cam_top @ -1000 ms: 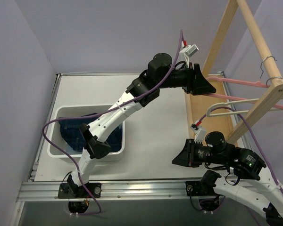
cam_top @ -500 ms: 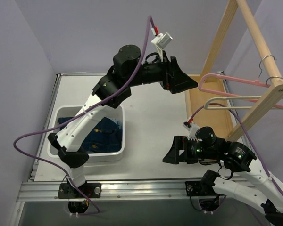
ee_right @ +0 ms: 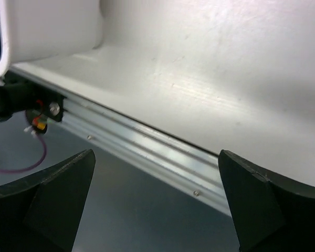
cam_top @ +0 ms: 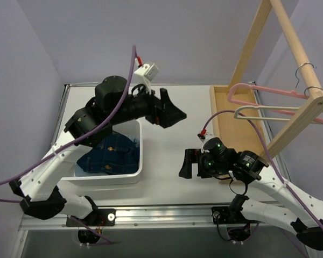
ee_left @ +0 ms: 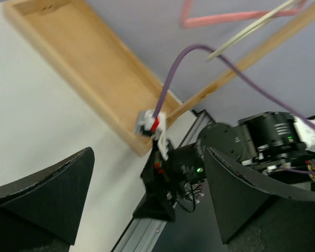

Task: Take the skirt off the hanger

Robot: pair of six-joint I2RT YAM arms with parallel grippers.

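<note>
The denim skirt [cam_top: 110, 153] lies crumpled inside the white bin [cam_top: 141, 150] at the left. A pink hanger [cam_top: 258, 91] and a cream hanger [cam_top: 258, 111] hang bare on the wooden rack [cam_top: 290, 29] at the right, and both hangers, pink [ee_left: 215, 18] and cream [ee_left: 252, 31], also show in the left wrist view. My left gripper [cam_top: 175, 112] hovers open and empty above the table, just right of the bin. My right gripper [cam_top: 185, 164] is open and empty near the table's front edge, pointing left.
The rack's wooden base tray [cam_top: 231, 115] lies along the table's right side, seen also as the tray [ee_left: 94, 68] from the left wrist. The right wrist view shows the bin's corner [ee_right: 42, 31] and the metal front rail [ee_right: 147, 147]. Purple cables trail from both arms.
My left arm has swung left, away from the hangers and towards the bin. My right gripper has opened wide and shifted left and forward. The pink hanger still hangs on the rack.
</note>
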